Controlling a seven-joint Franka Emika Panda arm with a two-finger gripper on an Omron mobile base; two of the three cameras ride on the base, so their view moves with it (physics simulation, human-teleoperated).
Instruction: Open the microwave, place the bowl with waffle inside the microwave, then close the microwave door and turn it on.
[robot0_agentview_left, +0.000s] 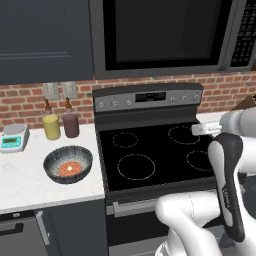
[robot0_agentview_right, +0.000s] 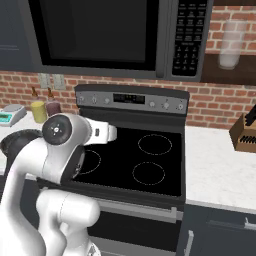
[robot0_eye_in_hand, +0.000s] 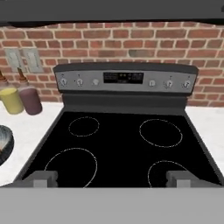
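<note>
I see bowl holding waffle on bench, left of stove. Microwave door shut above. Arm upright at right.

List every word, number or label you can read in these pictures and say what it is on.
None can be read.
Microwave keypad strip: rows of pale key markings, too small to read.
Stove control panel display: light marks, blurred.
Kitchen scale on the counter: teal screen, no legible digits.
Robot arm: faint grey lettering on the dark joint, unreadable.
</note>
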